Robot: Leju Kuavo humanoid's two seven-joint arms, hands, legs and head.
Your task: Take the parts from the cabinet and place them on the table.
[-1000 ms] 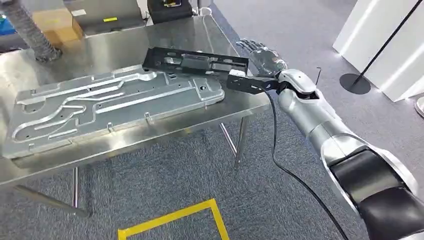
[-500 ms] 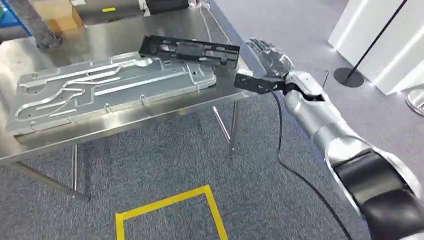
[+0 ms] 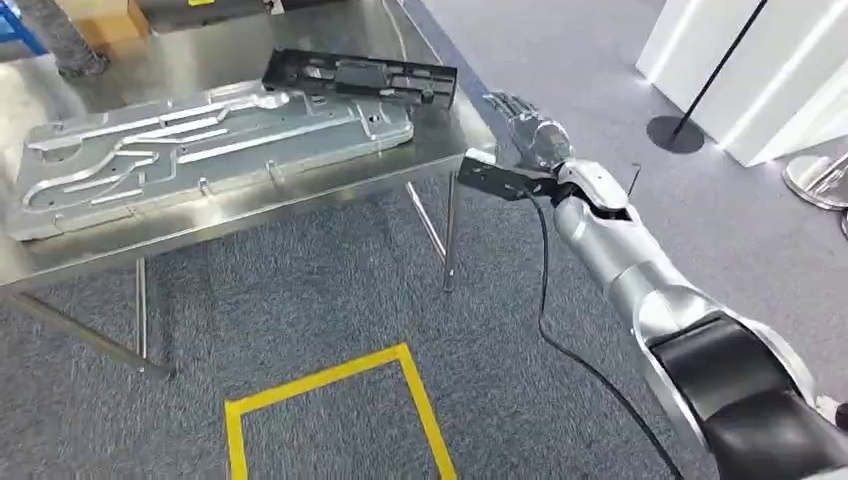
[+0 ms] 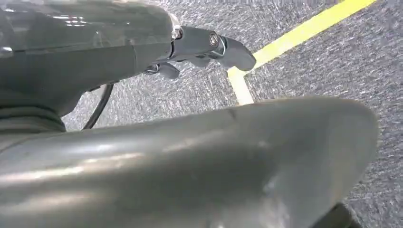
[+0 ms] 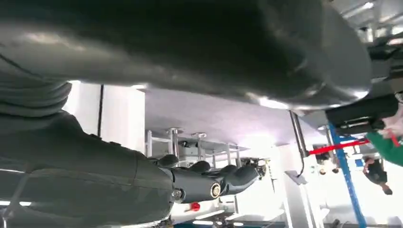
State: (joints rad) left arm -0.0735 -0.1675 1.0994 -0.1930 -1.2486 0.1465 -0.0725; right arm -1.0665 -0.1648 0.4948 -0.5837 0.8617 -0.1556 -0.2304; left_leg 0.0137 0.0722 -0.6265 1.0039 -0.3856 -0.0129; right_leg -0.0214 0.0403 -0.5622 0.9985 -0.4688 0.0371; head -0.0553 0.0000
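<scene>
Black part (image 3: 360, 76): flat on steel table (image 3: 250, 205), far right corner, touching far edge of large grey metal plate (image 3: 200, 140). Right hand (image 3: 525, 125): empty, fingers spread, just right of table's edge, apart from part. Left hand (image 4: 204, 47): over grey carpet (image 4: 332, 52) with yellow tape (image 4: 294, 33); grip cannot be told.

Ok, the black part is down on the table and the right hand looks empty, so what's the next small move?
Probably draw the right hand down and away from the table. The black part lies on the tabletop, leaning on the grey plate, apart from the hand, whose fingers hold nothing.
</scene>
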